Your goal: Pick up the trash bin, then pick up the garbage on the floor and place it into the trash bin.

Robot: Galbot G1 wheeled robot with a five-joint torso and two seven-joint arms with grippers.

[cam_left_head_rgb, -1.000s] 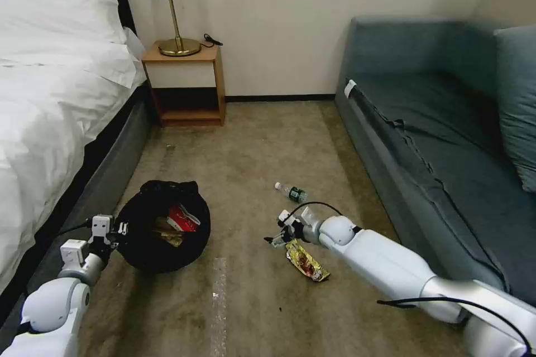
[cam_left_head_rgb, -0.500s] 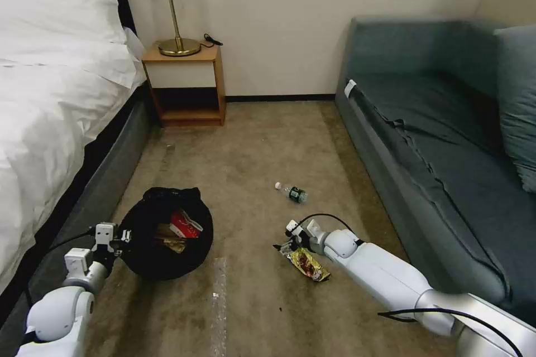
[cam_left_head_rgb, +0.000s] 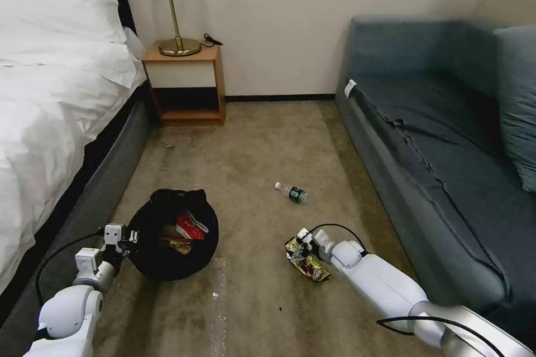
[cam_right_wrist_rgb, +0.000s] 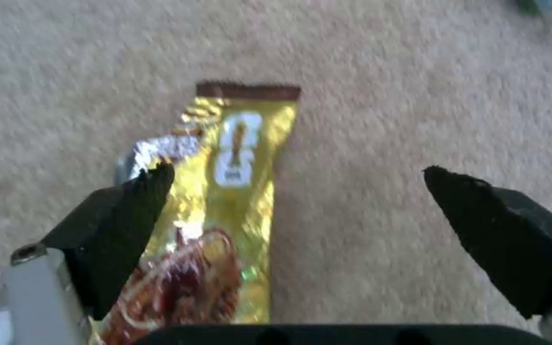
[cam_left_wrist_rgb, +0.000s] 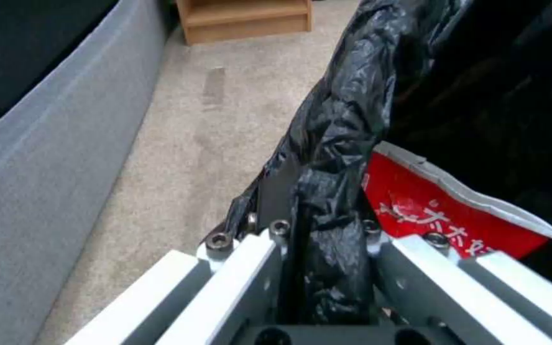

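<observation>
Gold wrapper point(cam_right_wrist_rgb: 237, 191) flat on carpet, long axis along right gripper point(cam_right_wrist_rgb: 295, 191), jaws wide, empty; left gripper point(cam_left_wrist_rgb: 321, 239) clamps trash bin point(cam_left_head_rgb: 176, 262) rim.

a beige carpet point(cam_left_head_rgb: 251, 145) covers the floor through the middle of the frame, marked by a pale streak point(cam_left_head_rgb: 219, 301) near the bottom centre. along the left edge stands a bed point(cam_left_head_rgb: 50, 100) with white bedding and a pillow point(cam_left_head_rgb: 56, 0) at the upper left, on a dark grey base point(cam_left_head_rgb: 106, 178). in the upper left, against the plain cream wall point(cam_left_head_rgb: 279, 11), sits a small wooden nightstand point(cam_left_head_rgb: 184, 86) carrying a brass lamp point(cam_left_head_rgb: 174, 17) with a pale shade; a dark item beside the lamp base may be a cable. a dark skirting board point(cam_left_head_rgb: 279, 98) runs along the wall. a blue-grey sofa point(cam_left_head_rgb: 441, 122) fills the right side, with a cushion point(cam_left_head_rgb: 516, 100) at the far right.
</observation>
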